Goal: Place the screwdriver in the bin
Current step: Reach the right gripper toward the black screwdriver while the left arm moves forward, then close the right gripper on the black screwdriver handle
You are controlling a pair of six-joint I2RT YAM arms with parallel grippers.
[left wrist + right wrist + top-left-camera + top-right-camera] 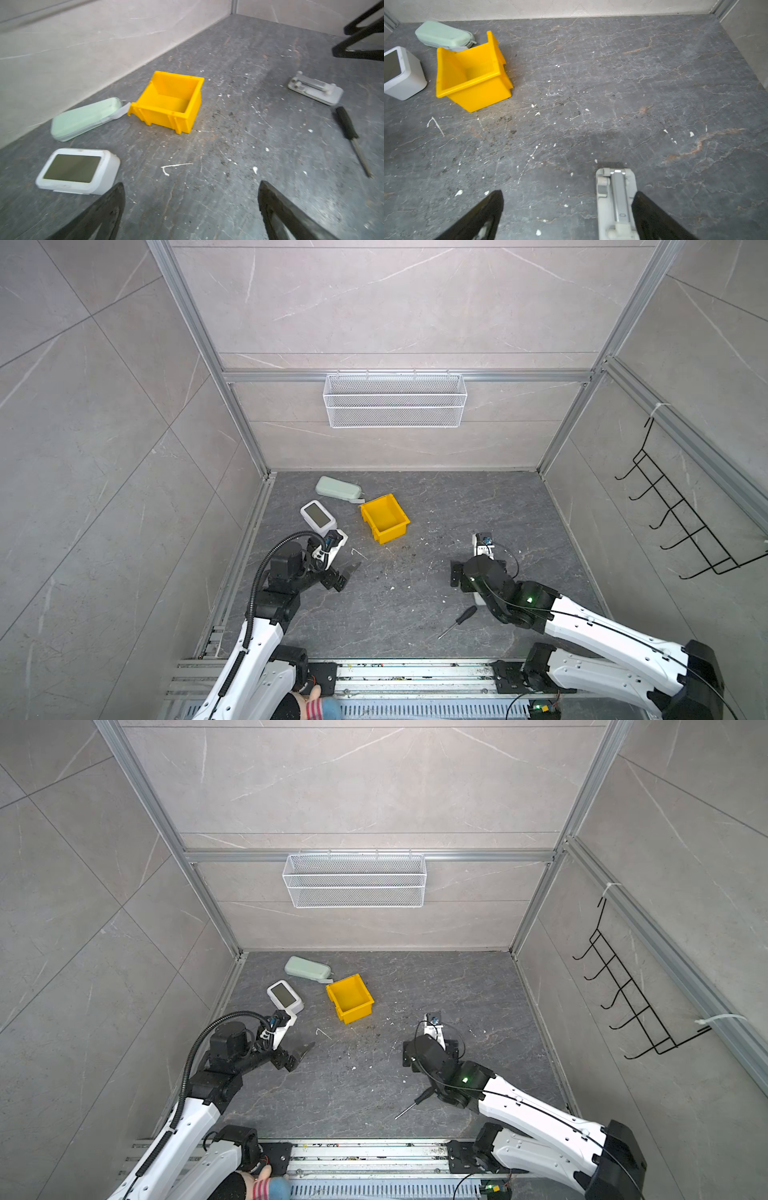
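- Table [415, 593]: dark grey stone-look top, scuffed and flecked with white and dark crumbs, walled at the back and both sides.
- Screwdriver [457, 623]: black handle, thin silver shaft. It lies flat on the table near the front edge, right of centre, just beside the right arm. The handle points to the back right and the tip to the front edge. It is well apart from the bin and nothing holds it. It also shows in the left wrist view [351, 133].
- Bin [390, 534]: yellow, open-topped and upright, in the back left part of the table and turned askew to the edges. Both wrist views [166, 122] [481, 97] show it.
- Left hand [192, 185]: jaws spread wide, holding nothing, over the left half of the table, front of the bin.
- Right hand [568, 195]: jaws spread wide, gripping nothing, low over the right half of the table.
- Grey hinged plate [616, 197]: flat on the table between the right hand's fingers, close to one of them. Whether it touches cannot be told.
- Green case [337, 488]: pale, oblong, near the back left corner, just beside the bin.
- White clock [318, 516]: dark screen, near the left edge, between the case and the left arm.
- Wire basket [395, 400]: white mesh, hung on the back wall.
- Hook rack [681, 522]: black wire, on the right wall.
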